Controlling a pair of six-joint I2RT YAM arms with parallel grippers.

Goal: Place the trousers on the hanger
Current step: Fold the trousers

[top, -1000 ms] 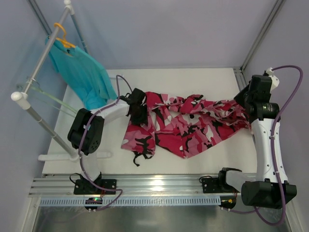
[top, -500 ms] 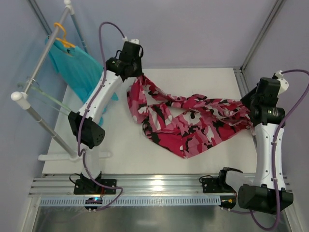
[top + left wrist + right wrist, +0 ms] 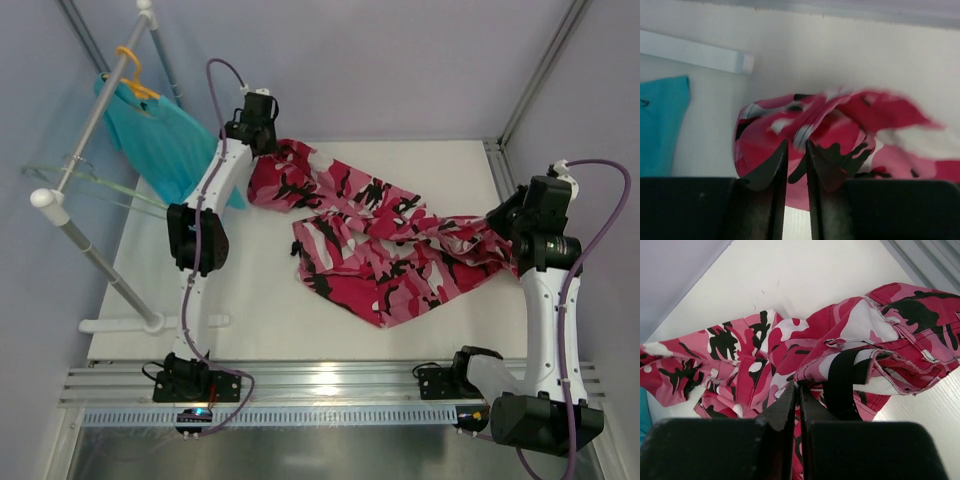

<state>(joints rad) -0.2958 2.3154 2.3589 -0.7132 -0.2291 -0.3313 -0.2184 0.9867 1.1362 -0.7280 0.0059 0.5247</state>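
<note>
A white table (image 3: pixel 300 320) fills the floor of a pale-walled cell. At its far left stands a white tube rack (image 3: pixel 90 260), carrying an orange hanger (image 3: pixel 132 75) with a teal garment (image 3: pixel 165 140). The thin mint-green hanger (image 3: pixel 120 197) hangs lower on the same rack, bare and well to the left of the left gripper (image 3: pixel 796 145). That gripper's fingers are slightly apart and opening at a bunched fold of the trousers (image 3: pixel 390 250). From there the pink camouflage cloth trails rightward across the table to the right gripper (image 3: pixel 799 387), which is pinched shut on a seamed edge beside a black band. The cloth looks light and limp, so it will likely sag and bunch wherever it is unsupported. The stitched edges and the band seem the firmest places to hold. Draping it over the hanger's slim rod probably needs both ends kept taut.
</note>
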